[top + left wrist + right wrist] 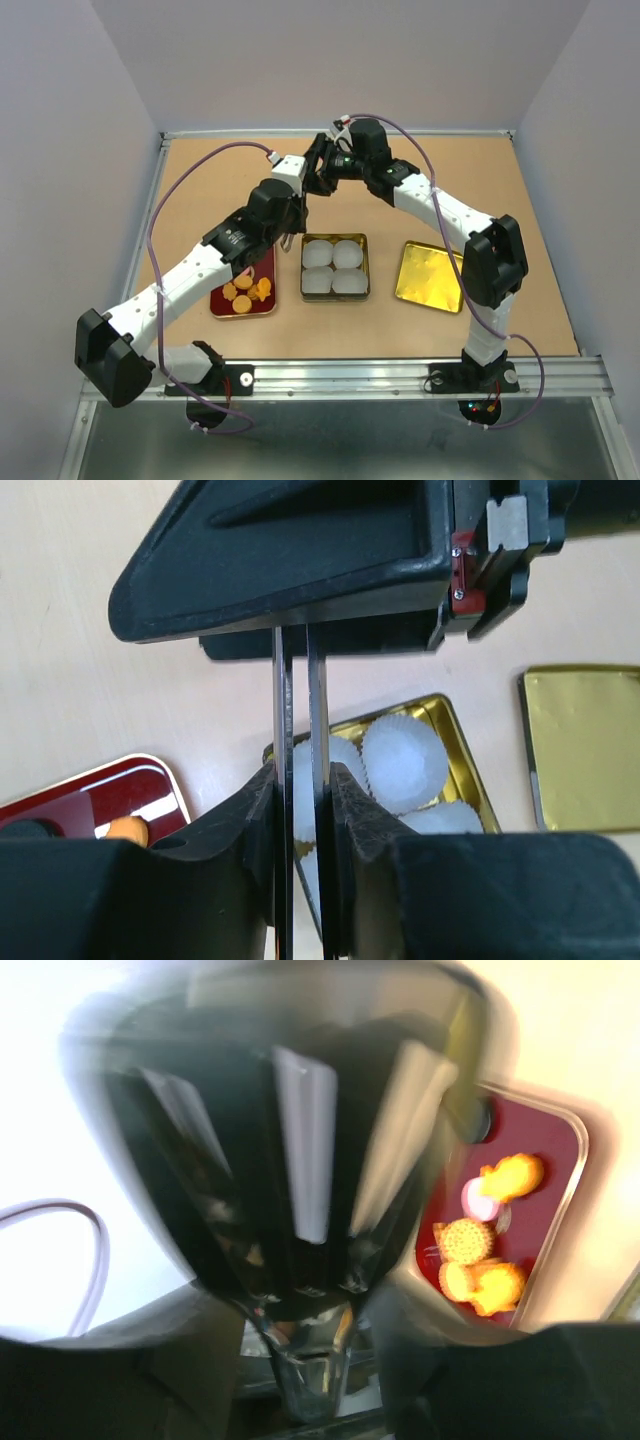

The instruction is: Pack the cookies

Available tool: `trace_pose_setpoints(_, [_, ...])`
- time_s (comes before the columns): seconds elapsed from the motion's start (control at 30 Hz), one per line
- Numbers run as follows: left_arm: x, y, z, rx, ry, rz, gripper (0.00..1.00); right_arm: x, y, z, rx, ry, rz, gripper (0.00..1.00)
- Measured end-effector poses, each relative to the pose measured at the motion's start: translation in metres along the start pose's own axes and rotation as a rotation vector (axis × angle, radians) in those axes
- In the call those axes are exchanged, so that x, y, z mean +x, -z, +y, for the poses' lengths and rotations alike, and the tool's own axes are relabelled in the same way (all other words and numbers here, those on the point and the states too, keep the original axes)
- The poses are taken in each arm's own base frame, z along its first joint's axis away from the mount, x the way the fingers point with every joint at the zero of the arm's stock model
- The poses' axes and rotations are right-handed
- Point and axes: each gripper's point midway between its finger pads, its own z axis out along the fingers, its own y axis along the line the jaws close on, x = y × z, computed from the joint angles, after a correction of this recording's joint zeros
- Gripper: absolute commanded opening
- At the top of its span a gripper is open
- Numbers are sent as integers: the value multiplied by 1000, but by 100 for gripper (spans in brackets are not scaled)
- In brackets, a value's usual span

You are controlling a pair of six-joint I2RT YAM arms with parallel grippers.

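A: From above, where to find the cookies?
B: On the red tray, at nine o'clock from the tin of paper cups; not yet packed.
A: At the left wrist?
B: Pinched shut on tongs, the left end effector; likely for lifting small biscuits cleanly.
A: Right wrist?
B: Too blurred to judge the right end effector for opening or hold; cookies on the tray at three o'clock.

White arm links, black joints, purple cables.
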Motion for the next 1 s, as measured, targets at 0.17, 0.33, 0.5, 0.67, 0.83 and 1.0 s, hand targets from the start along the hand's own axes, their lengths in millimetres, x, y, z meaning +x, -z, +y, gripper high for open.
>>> trace_pose_setpoints(0.17, [7, 7, 3, -19, -31, 57, 9, -2, 0, 0, 1, 7, -9, 100])
trace_pose_setpoints(0.33, [11, 16, 13, -66, -43, 103, 9, -14, 13, -11, 72, 26, -63, 100])
trace_pose_setpoints(0.5, [27, 32, 22, -117, -15, 203, 18, -47, 68, -4, 134, 87, -187, 100])
trace_pose_setpoints(0.67, [62, 58, 34, -197, 87, 370, 22, -62, 135, -2, 167, 139, -314, 100])
trace_pose_setpoints(0.83, [83, 99, 44, -263, 207, 460, 31, -34, 150, -20, 204, 137, -288, 100])
trace_pose_setpoints(1.0, [90, 143, 47, -236, 314, 445, 39, -7, 148, -59, 274, 89, -218, 100])
